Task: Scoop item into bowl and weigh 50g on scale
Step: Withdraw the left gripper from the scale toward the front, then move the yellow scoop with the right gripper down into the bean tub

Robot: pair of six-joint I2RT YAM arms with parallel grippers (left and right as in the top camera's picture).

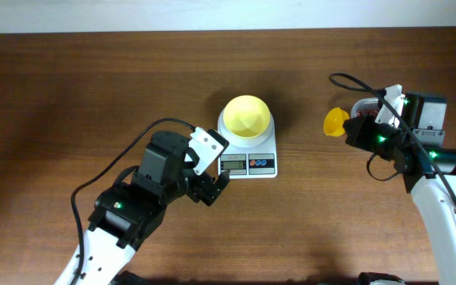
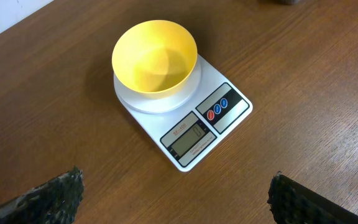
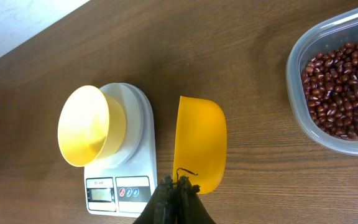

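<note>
The pale-yellow bowl stands empty on the white scale; both also show in the left wrist view, bowl and scale. My left gripper is open and empty just front-left of the scale, its fingers apart over bare table. My right gripper is shut on the handle of a bright yellow scoop, held right of the scale and bowl; no beans show in it. The red-brown beans lie in a clear tub.
The clear plastic tub sits to the right of the scoop, mostly hidden under my right arm in the overhead view. A black cable loops over each arm. Brown wooden table all round; a pale wall edge runs along the back.
</note>
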